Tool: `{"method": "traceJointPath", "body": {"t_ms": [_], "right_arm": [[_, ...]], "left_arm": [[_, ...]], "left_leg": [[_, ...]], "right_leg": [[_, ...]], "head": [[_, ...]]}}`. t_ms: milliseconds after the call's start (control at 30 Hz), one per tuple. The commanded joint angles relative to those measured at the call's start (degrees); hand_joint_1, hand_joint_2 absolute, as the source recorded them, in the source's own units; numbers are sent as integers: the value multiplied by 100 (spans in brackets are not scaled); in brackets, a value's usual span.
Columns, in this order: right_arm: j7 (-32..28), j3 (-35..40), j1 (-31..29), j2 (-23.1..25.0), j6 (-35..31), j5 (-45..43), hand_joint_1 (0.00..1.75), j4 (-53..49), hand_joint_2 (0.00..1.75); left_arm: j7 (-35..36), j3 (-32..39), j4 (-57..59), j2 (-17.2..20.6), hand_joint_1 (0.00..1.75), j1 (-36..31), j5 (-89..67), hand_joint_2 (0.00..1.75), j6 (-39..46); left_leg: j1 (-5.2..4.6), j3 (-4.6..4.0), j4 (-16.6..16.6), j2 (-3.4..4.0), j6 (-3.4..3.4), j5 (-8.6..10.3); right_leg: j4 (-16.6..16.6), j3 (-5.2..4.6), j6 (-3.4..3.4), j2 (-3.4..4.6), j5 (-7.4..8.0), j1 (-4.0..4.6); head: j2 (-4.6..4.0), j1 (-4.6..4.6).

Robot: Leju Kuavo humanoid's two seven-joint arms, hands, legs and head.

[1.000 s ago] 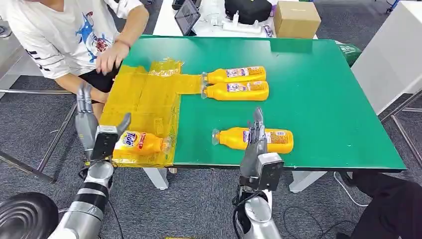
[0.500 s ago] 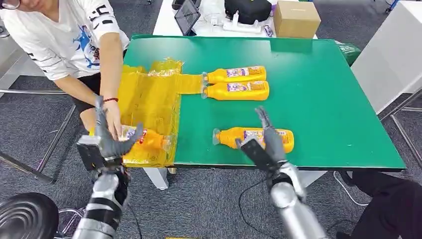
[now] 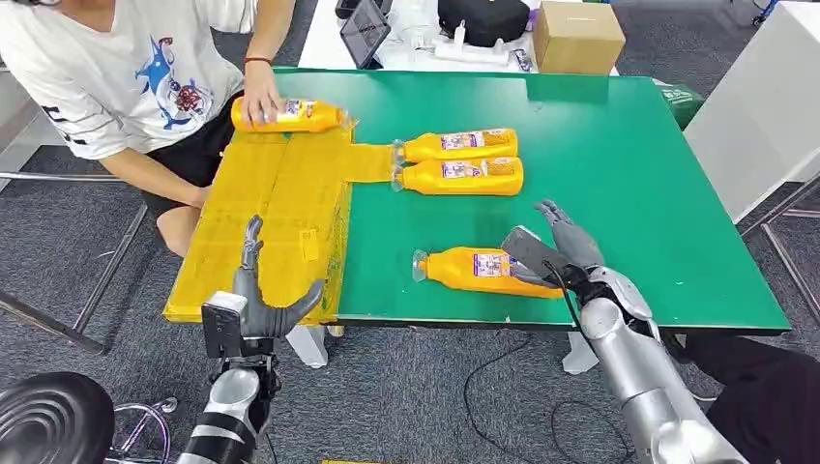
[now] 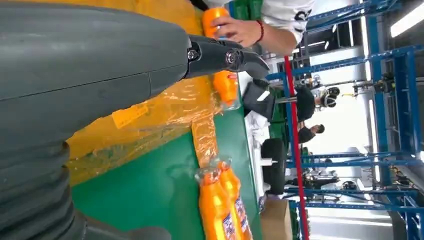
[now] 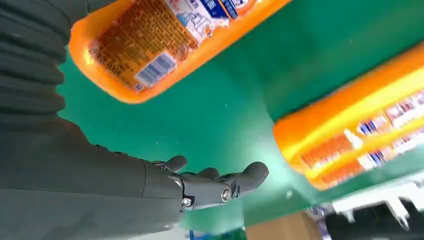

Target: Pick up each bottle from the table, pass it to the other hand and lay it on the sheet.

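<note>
An orange bottle [image 3: 479, 271] lies on its side near the green table's front edge, cap to the left; the right wrist view has it close [image 5: 165, 45]. My right hand [image 3: 558, 249] is open at that bottle's base end, fingers stretched out [image 5: 220, 186], not closed around it. Two more orange bottles [image 3: 459, 145] [image 3: 464, 176] lie side by side further back [image 4: 220, 205]. The yellow sheet [image 3: 280, 208] covers the table's left part. My left hand [image 3: 259, 302] is open and empty at the sheet's front edge. A person's hand [image 3: 259, 97] holds a fourth bottle [image 3: 295, 115] at the sheet's far end.
The person in a white shirt [image 3: 116, 77] sits at the table's left side. A cardboard box [image 3: 577, 37], a dark bag [image 3: 482, 17] and a tablet [image 3: 365, 31] stand on a white table behind. A white surface [image 3: 764, 106] borders the right.
The person lifted the bottle from the sheet's front and carried it to the sheet's far end. My left hand sank toward the front edge; my right hand swung right to the near bottle's base.
</note>
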Motion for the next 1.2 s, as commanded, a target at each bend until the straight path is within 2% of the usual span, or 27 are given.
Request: {"method": "traceJointPath", "body": {"t_ms": [33, 933, 1000, 1200], "right_arm": [[-760, 618, -695, 225, 406, -414, 0, 1751, 175], [-759, 617, -704, 220, 407, -414, 0, 1750, 175], [-1281, 763, -731, 271, 727, -695, 0, 1803, 175], [-1651, 1279, -983, 352, 1138, -924, 0, 2005, 175]], "left_arm": [[-66, -223, 945, -15, 0, -470, 11, 175, -102], [-66, -222, 946, -11, 0, -470, 11, 175, -102], [-115, -282, 1103, -24, 0, -585, 38, 175, -160], [-186, -381, 1352, -50, 0, -788, 83, 175, -142]], "left_leg": [[0, 19, -3, 10, -2, -5], [0, 15, 1, 5, -4, -8], [-1, 5, -1, 2, -2, -3], [2, 22, 5, 20, -6, -12]], "right_leg": [[-5, 18, -4, 6, -1, 1], [-2, 18, -8, 1, -6, -1], [-2, 7, -5, 0, -2, -2], [1, 20, -10, 14, -5, 2]], "head": [[0, -2], [0, -2], [0, 0], [0, 0]]}}
